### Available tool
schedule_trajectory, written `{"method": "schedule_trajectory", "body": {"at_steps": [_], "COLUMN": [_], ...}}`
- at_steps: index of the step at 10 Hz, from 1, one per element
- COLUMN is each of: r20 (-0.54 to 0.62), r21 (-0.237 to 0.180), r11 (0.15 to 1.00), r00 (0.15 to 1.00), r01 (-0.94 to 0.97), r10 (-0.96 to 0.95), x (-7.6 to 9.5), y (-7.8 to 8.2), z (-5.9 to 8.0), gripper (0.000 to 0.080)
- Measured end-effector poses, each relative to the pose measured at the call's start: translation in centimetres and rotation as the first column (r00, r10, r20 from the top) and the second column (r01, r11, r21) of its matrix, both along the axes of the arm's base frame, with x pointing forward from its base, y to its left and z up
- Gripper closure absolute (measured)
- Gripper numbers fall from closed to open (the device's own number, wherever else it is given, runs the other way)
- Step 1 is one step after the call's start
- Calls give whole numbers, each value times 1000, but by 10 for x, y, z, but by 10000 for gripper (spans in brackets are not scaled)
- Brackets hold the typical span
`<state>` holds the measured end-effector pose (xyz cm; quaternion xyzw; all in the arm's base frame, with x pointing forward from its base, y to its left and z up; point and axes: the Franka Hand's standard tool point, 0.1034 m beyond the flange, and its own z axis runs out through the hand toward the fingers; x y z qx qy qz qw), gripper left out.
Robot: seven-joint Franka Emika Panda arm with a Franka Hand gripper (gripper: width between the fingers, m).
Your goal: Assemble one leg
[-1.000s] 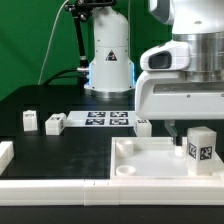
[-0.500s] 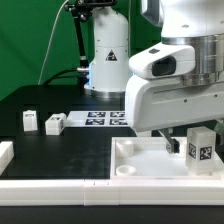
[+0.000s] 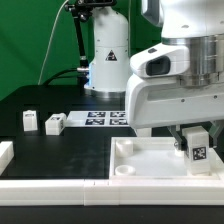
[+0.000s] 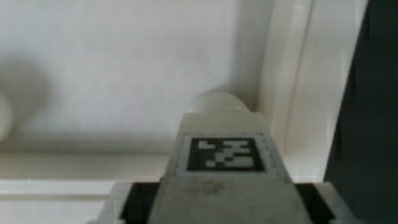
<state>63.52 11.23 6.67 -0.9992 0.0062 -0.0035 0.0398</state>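
A leg (image 3: 197,147), a small white block with a square tag, stands upright in the white tray-like panel (image 3: 140,160) near its corner on the exterior view's right. My gripper (image 3: 196,140) has come down over it, one finger on each side. In the wrist view the leg (image 4: 228,150) fills the gap between my dark pads (image 4: 313,204), which lie against its sides. Its tag faces the camera. Two more legs (image 3: 29,121) (image 3: 55,124) stand on the black table at the exterior view's left.
The marker board (image 3: 100,118) lies at the back middle. Long white border bars (image 3: 60,186) run along the front edge and the left side (image 3: 5,152). The robot base (image 3: 108,60) stands behind. The panel's raised rim (image 4: 302,90) runs close beside the leg.
My gripper has moved slightly toward the exterior view's left and turned over the leg. The fingers now straddle the leg.
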Motion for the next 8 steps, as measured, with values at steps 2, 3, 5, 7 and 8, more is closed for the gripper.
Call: {"method": "schedule_trajectory", "body": {"at_steps": [2, 3, 5, 7, 8], "r20": [-21, -38, -66, -80, -83], "r21": [17, 23, 15, 2, -2], "r11": [954, 892, 759, 592, 534], "r00": [954, 892, 758, 590, 532], "r01": [298, 452, 651, 806, 846], "r10": [-298, -451, -649, -803, -843], "x": [-2, -3, -5, -5, -4], "y": [3, 5, 9, 12, 12], "z": [-2, -2, -3, -3, -3], "gripper": [509, 509, 509, 509, 509]}}
